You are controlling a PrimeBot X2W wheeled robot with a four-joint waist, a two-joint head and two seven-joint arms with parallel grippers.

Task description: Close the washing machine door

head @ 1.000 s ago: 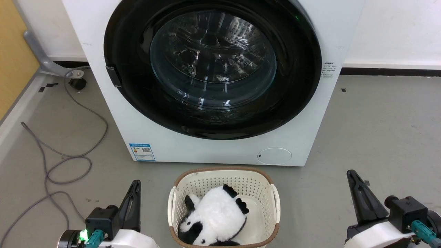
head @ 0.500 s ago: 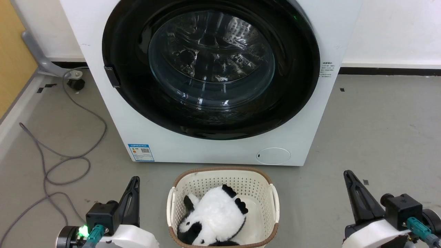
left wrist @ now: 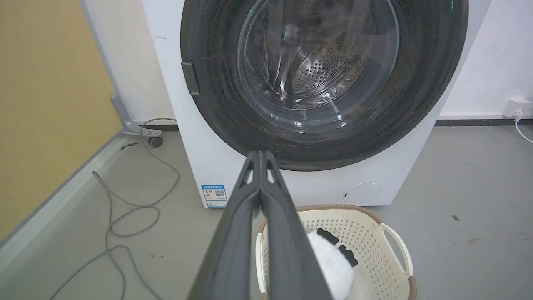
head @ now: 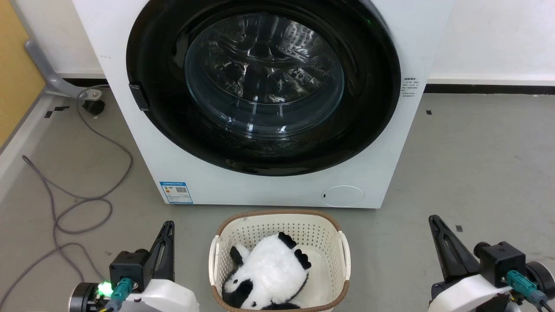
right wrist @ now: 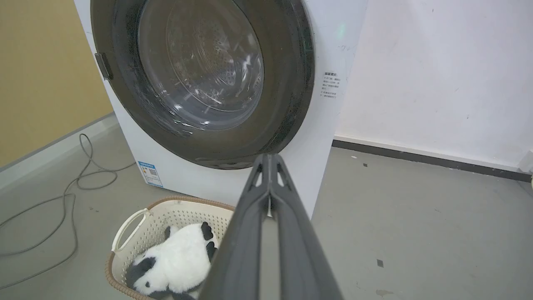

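The washing machine (head: 260,190) stands white and boxy straight ahead. Its door (head: 263,78), a wide black-rimmed disc with a domed glass centre, lies flat against the machine's front, latch tab (head: 139,96) at the left rim. Steel drum holes show through the glass. My left gripper (head: 168,227) is low at the left, shut and holding nothing, well short of the machine. My right gripper (head: 433,221) is low at the right, also shut and holding nothing. In the wrist views, the left gripper (left wrist: 260,155) and the right gripper (right wrist: 270,157) each point at the door's lower rim.
A cream laundry basket (head: 279,217) holding a panda plush toy (head: 269,268) sits on the floor between my grippers, just before the machine. A grey cable (head: 82,203) loops over the floor at the left beside a yellow wall (head: 17,78). Grey floor lies right of the machine.
The whole head view has drifted slightly left, so the camera moved. Both grippers stay shut and low, and the door stands the same.
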